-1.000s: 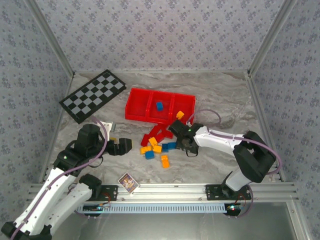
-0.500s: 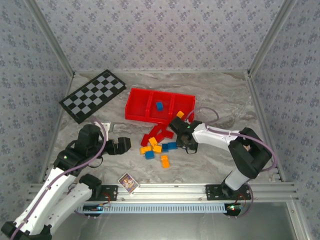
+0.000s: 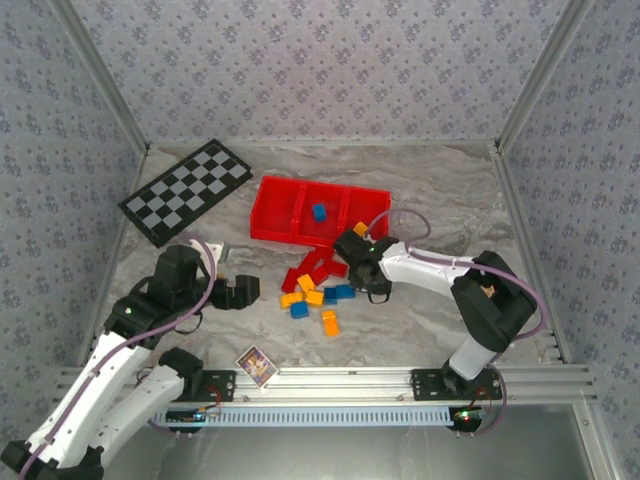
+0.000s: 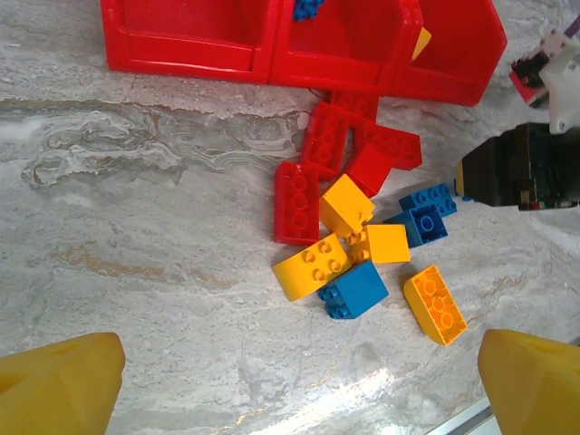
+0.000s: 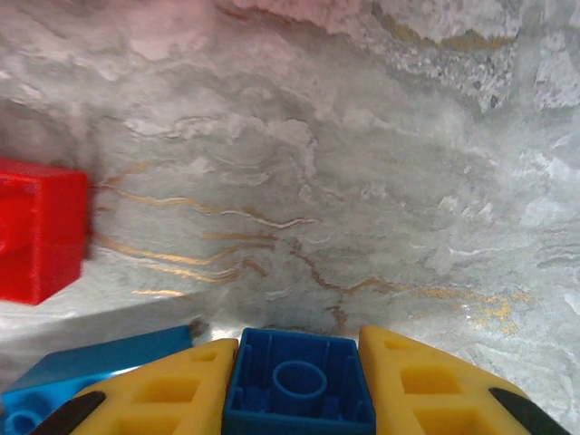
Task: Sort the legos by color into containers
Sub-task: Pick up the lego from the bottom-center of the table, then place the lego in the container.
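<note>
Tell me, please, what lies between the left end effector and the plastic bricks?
Left wrist view: bare marble tabletop separates the left end effector from the coloured plastic bricks.

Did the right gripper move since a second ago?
Yes. In the top view the right gripper, shut on a blue lego, slid up and left, closer to the red tray.

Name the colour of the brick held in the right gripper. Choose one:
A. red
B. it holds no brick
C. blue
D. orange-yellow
C: the right wrist view shows a blue brick, hollow underside toward the camera, clamped in the right gripper.
</note>
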Tool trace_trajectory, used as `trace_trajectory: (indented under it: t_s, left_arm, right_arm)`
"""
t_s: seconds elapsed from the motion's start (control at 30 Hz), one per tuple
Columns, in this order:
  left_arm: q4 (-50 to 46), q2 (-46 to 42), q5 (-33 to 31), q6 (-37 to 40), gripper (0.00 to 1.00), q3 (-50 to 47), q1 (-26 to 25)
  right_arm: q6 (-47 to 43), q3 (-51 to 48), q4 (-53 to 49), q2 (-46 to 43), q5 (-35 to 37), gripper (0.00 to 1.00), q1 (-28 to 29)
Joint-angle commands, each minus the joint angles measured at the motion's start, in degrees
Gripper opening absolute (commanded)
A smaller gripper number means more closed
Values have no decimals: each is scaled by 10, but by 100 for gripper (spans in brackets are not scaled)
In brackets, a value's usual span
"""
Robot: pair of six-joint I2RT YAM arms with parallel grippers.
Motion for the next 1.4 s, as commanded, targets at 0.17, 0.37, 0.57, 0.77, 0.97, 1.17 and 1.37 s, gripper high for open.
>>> trace_trajectory:
  t_s: [0.17,0.37,0.57,0.77,0.97,1.17,1.37]
  left_arm:
    - [11,-16,38,14,100,-1,-3]
    - [28,-34,67,13,100,-11,-3]
    - [34,-54,70,19,100,-15,-8]
    - [34,-58,66,20,100,-17,-13]
    - [32,-61,57,21,100,-15,-22]
    - [34,-62,50,21,100,-17,-24]
    - [35,-62,50,24,100,-19,-26]
  right_arm:
    - [-47,133,-74,-24,57,25,29]
    - [-125,255,-48,48,39,25,6]
    - [-197,426,-69,184,0,25,-33]
    - [-240,574,-98,308,-38,28,-65]
    - [-248,665,-134,384,-62,51,-87]
    - [-243,669,-146,362,-44,77,-83]
    - [-240,639,-143,299,-42,85,-77]
